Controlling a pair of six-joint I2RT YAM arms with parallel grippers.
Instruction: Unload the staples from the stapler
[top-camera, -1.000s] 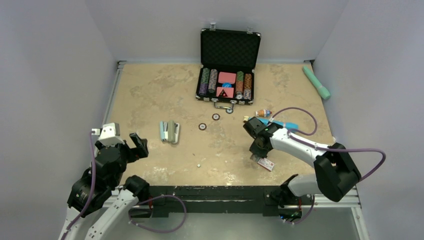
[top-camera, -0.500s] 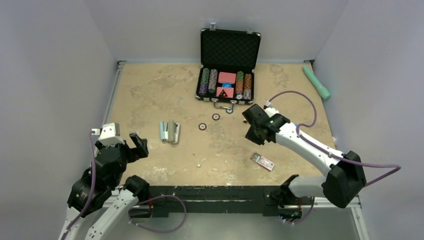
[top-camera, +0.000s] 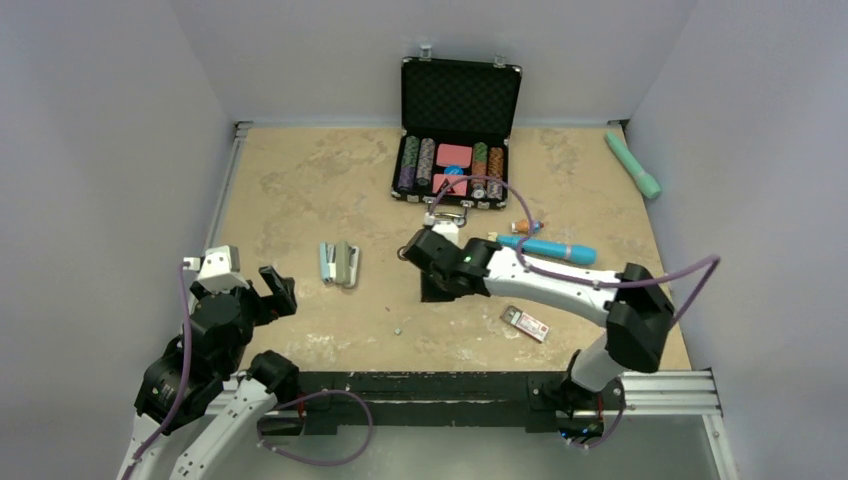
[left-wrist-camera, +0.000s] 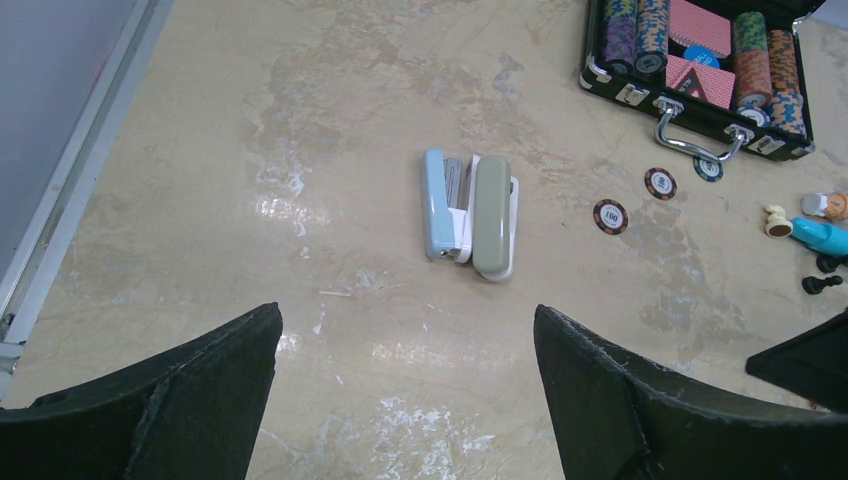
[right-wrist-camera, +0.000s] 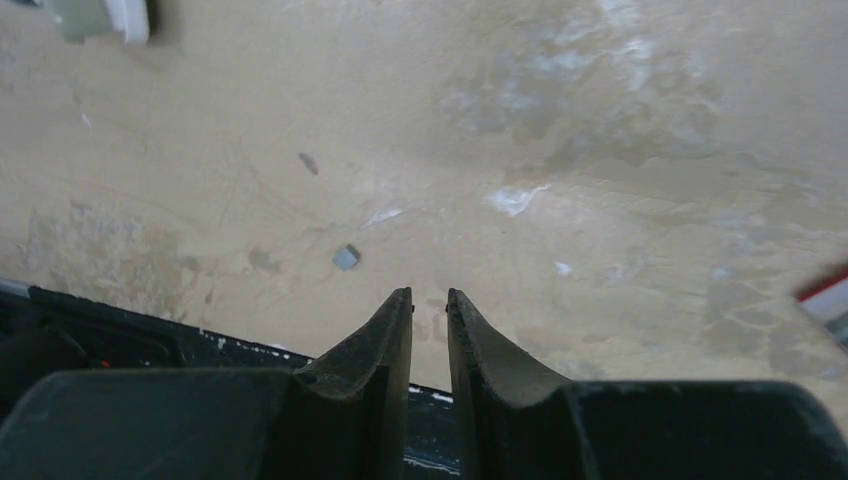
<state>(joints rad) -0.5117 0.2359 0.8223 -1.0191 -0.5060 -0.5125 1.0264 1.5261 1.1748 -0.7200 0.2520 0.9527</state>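
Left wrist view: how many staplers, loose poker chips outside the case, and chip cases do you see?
Staplers: 2
Loose poker chips: 3
Chip case: 1
Total: 6

Two staplers lie on the counter (left-wrist-camera: 300, 120), left of centre; a pale blue one and a sage-green one sit side by side, lengthwise front to back; a metal staple channel shows between them.
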